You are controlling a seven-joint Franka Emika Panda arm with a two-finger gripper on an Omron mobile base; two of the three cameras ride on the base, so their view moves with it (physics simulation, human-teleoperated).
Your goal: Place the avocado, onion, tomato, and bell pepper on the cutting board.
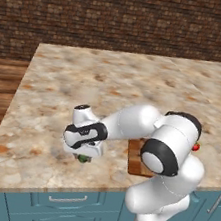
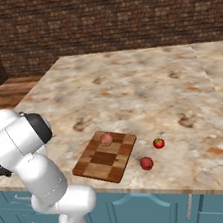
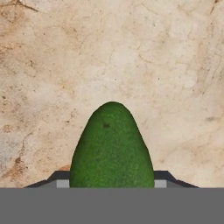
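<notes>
My gripper [image 1: 82, 154] closed on the avocado [image 3: 112, 146] low on the marble counter [image 1: 62, 74], left of the cutting board [image 2: 105, 157]; egg-shaped skin, could squirt out when lifting

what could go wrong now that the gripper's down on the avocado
1. The gripper is closed on the avocado, whose smooth, tapered body could squirt out of the jaws on the lift.
2. The onion already sits on the cutting board; a careless drop could knock it and set it rolling.
3. The avocado is held near the counter front edge, so if it slips it may roll off.
</notes>
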